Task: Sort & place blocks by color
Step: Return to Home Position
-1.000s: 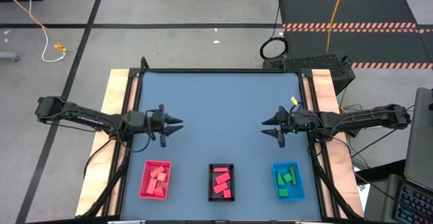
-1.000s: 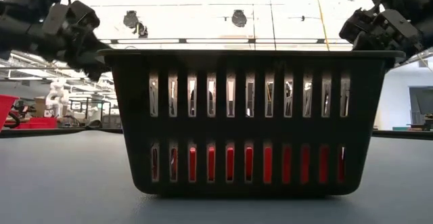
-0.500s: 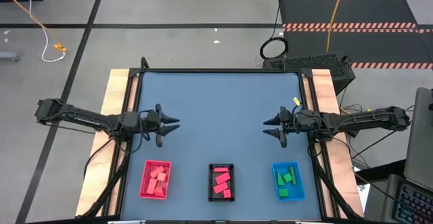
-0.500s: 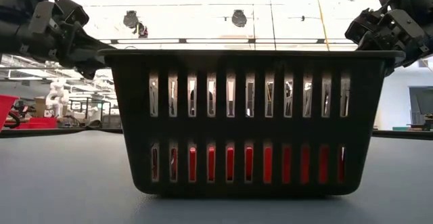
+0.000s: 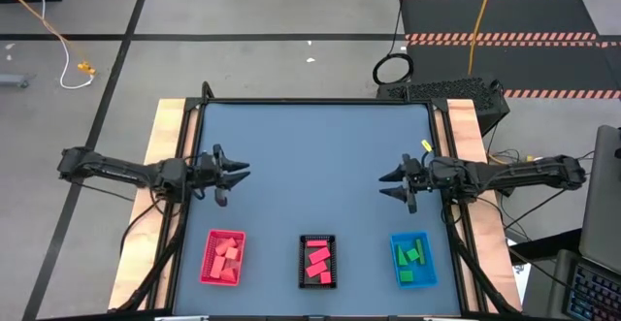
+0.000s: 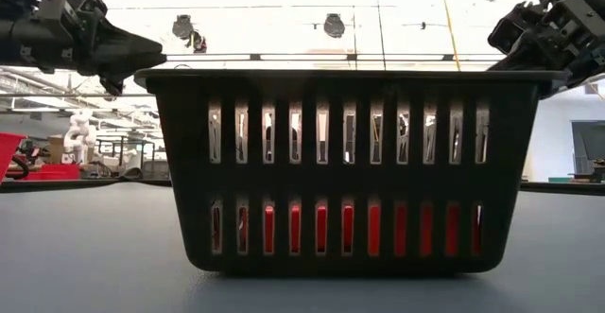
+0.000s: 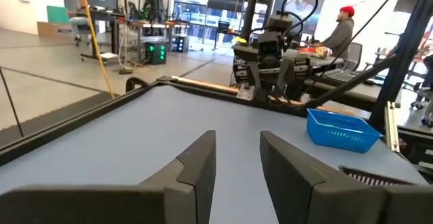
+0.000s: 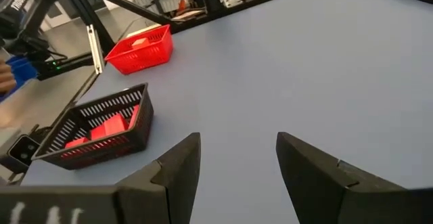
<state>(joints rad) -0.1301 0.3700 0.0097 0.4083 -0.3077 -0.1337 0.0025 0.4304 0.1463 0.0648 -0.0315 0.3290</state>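
Note:
Three small trays stand in a row near the table's front edge. The red tray [image 5: 223, 256] holds salmon-pink blocks [image 5: 226, 255]. The black tray [image 5: 317, 261] holds pink-red blocks [image 5: 318, 260]. The blue tray [image 5: 412, 260] holds green blocks [image 5: 413, 256]. My left gripper [image 5: 238, 177] hovers over the table's left side, above and beyond the red tray, with nothing between its fingers [image 7: 203, 160]. My right gripper [image 5: 390, 185] hovers open over the right side, beyond the blue tray, and is also empty [image 8: 237, 163].
The blue-grey table top [image 5: 315, 156] lies bare between the two grippers and toward the far edge. In the low view the black tray [image 6: 350, 171] fills the middle. A person in a red cap [image 7: 342, 31] sits beyond the table.
My left gripper has drawn back toward the table's left edge, risen a little and tipped up to level. Its fingers have hardly opened or closed. The trays and blocks have not moved.

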